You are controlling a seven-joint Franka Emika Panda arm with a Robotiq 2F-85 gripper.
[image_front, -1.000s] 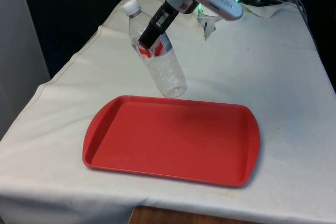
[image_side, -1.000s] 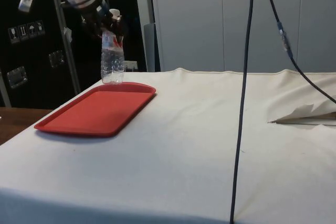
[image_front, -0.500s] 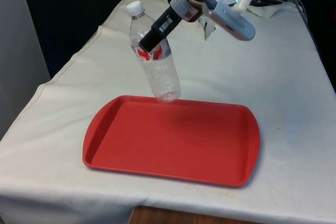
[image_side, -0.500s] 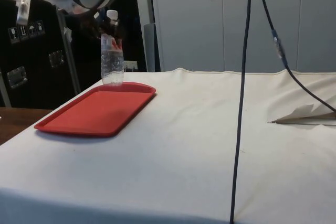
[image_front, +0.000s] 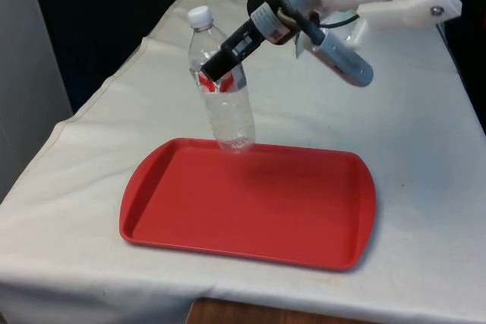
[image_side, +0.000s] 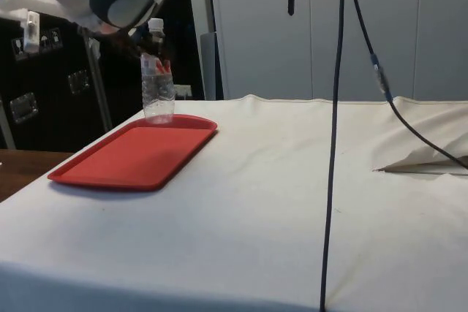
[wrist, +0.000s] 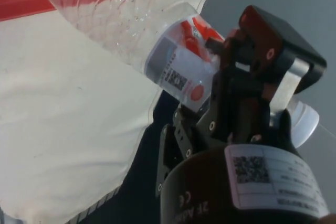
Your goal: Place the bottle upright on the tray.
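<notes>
While the gripper [image_front: 216, 68] clamps the clear bottle [image_front: 222, 96] at its red label, the bottle hangs nearly upright just above the red tray's [image_front: 250, 206] far edge.

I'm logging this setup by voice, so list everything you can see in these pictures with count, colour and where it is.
bottle: one, clear plastic with a white cap and red-and-white label, held above the tray's far edge, slightly tilted
tray: one, red, on the cloth near the table's front edge
cloth: one, white, covering the table
cables: at least two, dark, hanging down in the side view
cabinets: dark, behind the table in the side view
gripper: one, black, on the white arm, its fingers closed on the bottle at the label
</notes>
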